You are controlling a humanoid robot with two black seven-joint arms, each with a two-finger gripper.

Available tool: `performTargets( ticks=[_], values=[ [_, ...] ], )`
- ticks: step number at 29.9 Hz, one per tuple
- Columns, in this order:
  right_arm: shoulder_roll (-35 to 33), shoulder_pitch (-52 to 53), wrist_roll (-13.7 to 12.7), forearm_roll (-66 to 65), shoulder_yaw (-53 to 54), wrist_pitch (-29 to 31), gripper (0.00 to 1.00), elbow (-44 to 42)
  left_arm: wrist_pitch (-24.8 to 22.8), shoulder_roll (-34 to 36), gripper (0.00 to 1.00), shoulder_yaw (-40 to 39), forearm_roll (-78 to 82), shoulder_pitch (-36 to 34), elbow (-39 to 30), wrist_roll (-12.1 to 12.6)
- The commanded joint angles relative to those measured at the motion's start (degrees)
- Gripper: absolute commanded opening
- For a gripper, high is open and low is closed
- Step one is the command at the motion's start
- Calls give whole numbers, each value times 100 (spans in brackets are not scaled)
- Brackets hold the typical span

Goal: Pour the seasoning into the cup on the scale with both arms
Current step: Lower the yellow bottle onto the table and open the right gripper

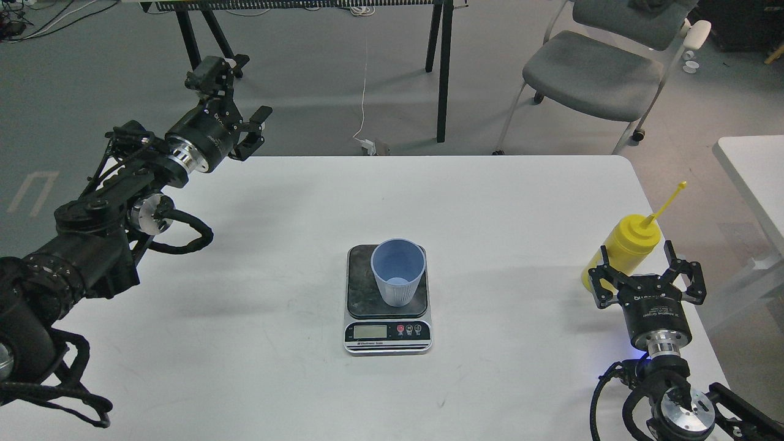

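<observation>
The light blue cup (398,271) stands upright on the dark plate of the scale (388,331) at the table's middle. The yellow seasoning bottle (627,244) is near the table's right edge, upright with its nozzle and cap strap pointing up. Its base is hidden behind my right gripper's left finger (603,280). My right gripper (647,271) is open just in front of the bottle, its jaws wide apart and not closed on it. My left gripper (240,93) is open and empty, raised over the table's far left corner.
The white table (257,257) ends close to the bottle on the right. A grey chair (591,73) and black table legs (442,67) stand on the floor beyond the far edge. Another white table (756,165) is at the right.
</observation>
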Motion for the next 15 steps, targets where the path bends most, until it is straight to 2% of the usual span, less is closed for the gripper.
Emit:
performTargets(
  ticks=[1,5,9,15],
  values=[
    [-134,-285,0,-8,-10,0,99,259,0,-12,99,-2,-2,1,0,0],
    [-529,-540,0,-86,-63,0,99,400,0,-12,99,-2,-2,-8,0,0],
    [-1205,-734,0,-113,-362,0,99,339,0,-3,99,-11,-2,-26,-9,0],
    [-2304,-647,0,-288,-336,0,99,-521,0,6,99,-37,-2,-35,-9,0]
  ],
)
